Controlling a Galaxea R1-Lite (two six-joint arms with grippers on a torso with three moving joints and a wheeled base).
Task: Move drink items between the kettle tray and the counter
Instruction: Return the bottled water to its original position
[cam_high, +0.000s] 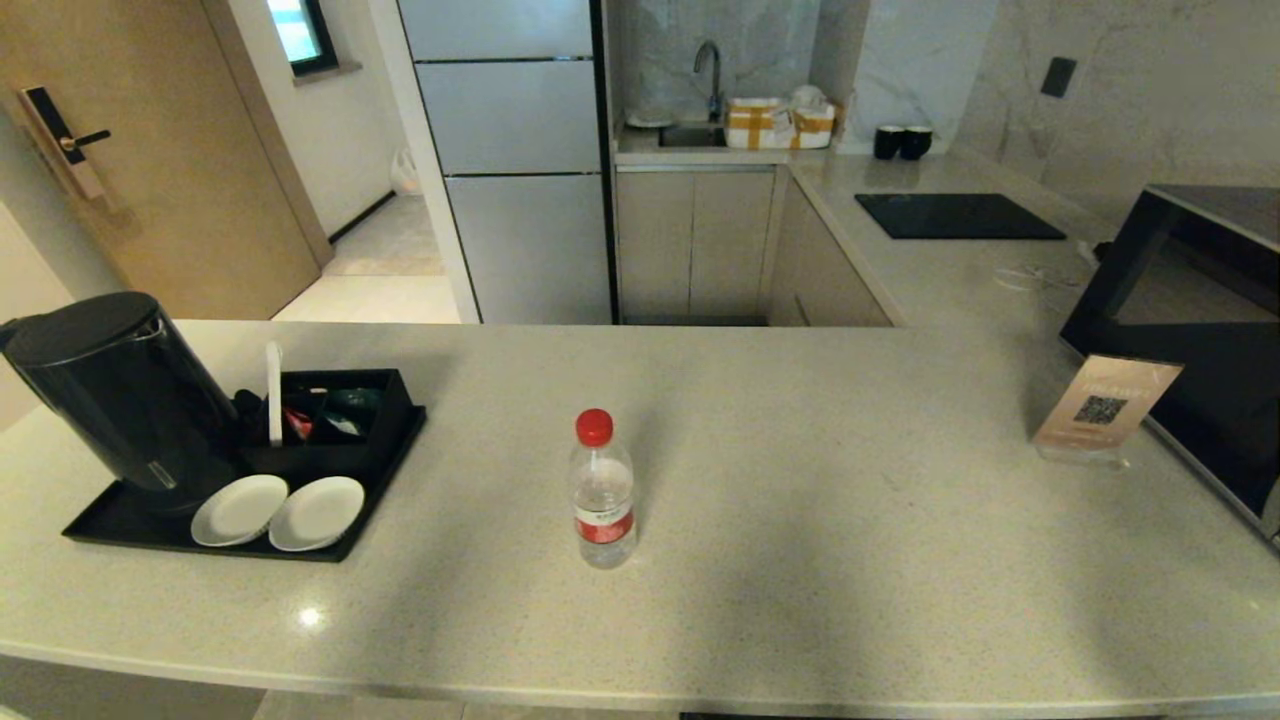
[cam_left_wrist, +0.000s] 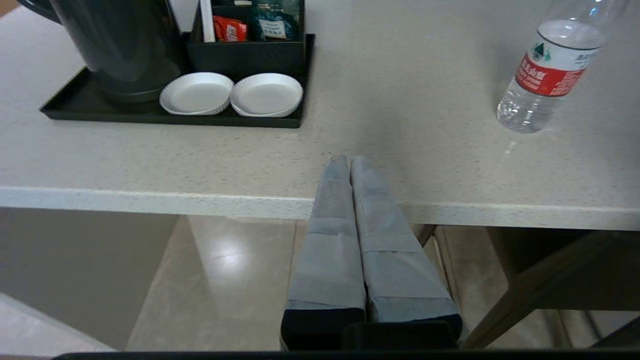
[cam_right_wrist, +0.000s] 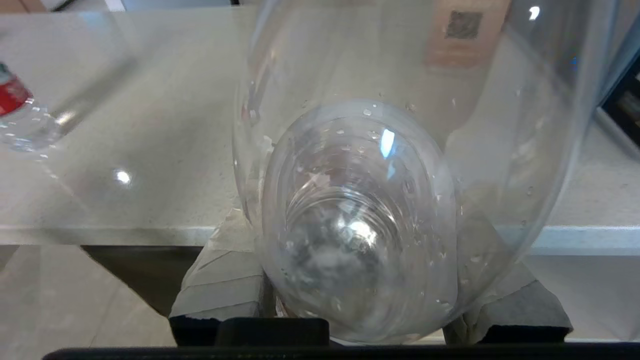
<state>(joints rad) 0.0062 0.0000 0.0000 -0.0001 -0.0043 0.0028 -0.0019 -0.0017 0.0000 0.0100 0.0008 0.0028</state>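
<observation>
Right wrist view: right pincer (cam_right_wrist: 360, 280) clamped on what looks like a clear glass (cam_right_wrist: 380, 200) | left pincer (cam_left_wrist: 350, 167) closed, empty | bottle (cam_high: 603, 490) upright on surface (cam_high: 850, 520)

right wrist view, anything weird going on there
Yes: a clear glass fills that view, clamped between the right gripper fingers and seen end-on. It is held in front of the counter edge. The bottle stands upright and nothing is spilled.
</observation>
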